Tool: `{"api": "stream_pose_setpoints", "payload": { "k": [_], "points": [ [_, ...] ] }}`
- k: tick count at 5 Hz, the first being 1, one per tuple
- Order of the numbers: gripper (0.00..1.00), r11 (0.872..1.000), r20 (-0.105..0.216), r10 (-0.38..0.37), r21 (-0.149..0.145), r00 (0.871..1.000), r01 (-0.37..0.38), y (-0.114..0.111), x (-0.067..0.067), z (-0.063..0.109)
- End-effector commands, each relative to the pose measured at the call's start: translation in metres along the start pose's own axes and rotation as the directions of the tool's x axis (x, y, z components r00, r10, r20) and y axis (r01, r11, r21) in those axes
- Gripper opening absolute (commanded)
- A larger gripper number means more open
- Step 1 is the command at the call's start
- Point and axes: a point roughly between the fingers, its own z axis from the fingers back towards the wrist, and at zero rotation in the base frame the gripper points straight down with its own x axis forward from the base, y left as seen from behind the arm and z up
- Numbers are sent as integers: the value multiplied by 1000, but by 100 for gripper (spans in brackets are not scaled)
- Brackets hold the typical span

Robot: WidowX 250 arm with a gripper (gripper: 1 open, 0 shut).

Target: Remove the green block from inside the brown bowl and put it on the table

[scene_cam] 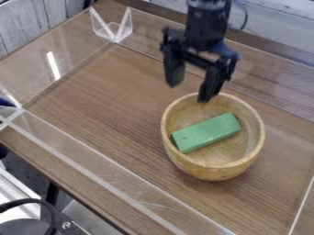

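Observation:
The green block (205, 132) lies flat inside the brown bowl (215, 162), slanting from lower left to upper right. The bowl rests on the table (105, 101), right of centre. My gripper (196, 77) hangs just above the bowl's far rim, a little left of the bowl's centre. Its black fingers (172, 70) point down and stand wide apart with nothing between them. The gripper is open and does not touch the block.
Clear acrylic walls (86, 170) edge the tabletop on all sides. A folded clear piece (113, 25) stands at the far left corner. Bare wood stretches to the left of the bowl.

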Motion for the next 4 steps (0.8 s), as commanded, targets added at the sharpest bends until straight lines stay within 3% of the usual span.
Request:
{"api": "stream_pose_setpoints", "payload": {
  "k": [1, 4],
  "points": [
    [100, 998, 52, -60, 10, 997, 59, -6, 1, -5],
    [100, 987, 49, -159, 18, 986, 159, -19, 12, -43]
  ]
}}
